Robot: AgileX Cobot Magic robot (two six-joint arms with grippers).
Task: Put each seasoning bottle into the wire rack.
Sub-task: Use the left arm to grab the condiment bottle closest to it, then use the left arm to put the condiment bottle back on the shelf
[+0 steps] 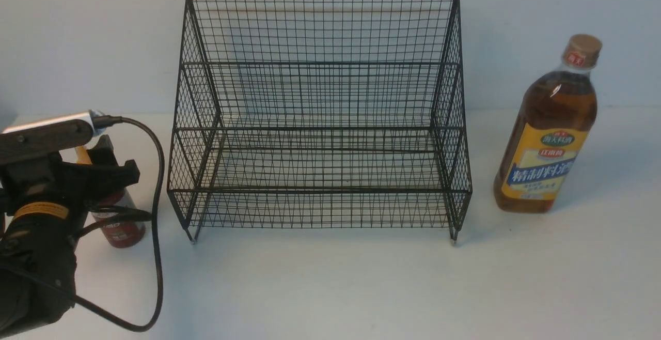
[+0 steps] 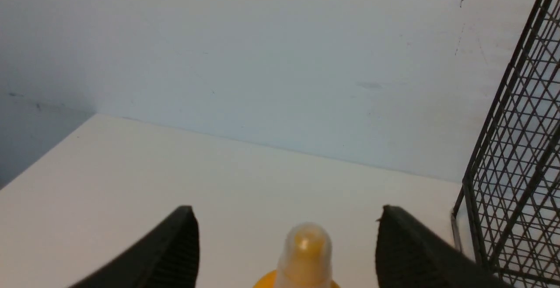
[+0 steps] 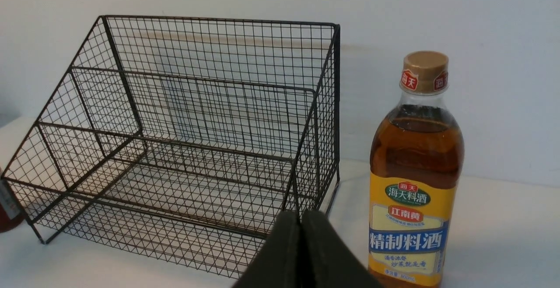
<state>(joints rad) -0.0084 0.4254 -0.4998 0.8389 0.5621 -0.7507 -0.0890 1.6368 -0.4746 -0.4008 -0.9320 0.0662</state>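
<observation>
Red bottle [image 1: 121, 231], amber bottle [image 1: 547, 138] — outside the wire rack [image 1: 320, 190].

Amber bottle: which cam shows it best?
Right wrist view: the amber bottle is closest and largest there, cap and label sharp. Front view shows it whole but smaller, standing right of the wire rack. Left wrist view misses it.

rack [image 1: 320, 190]: thin black metal wire, faint sheen. tall bottle [image 1: 555, 102]: clear, glossy, with shiny printed label and matt tan cap. small bottle [image 2: 305, 255]: cloudy translucent plastic nozzle cover. table [image 1: 330, 288]: smooth matt white. left gripper [image 2: 286, 211]: matt black, ribbed.
</observation>
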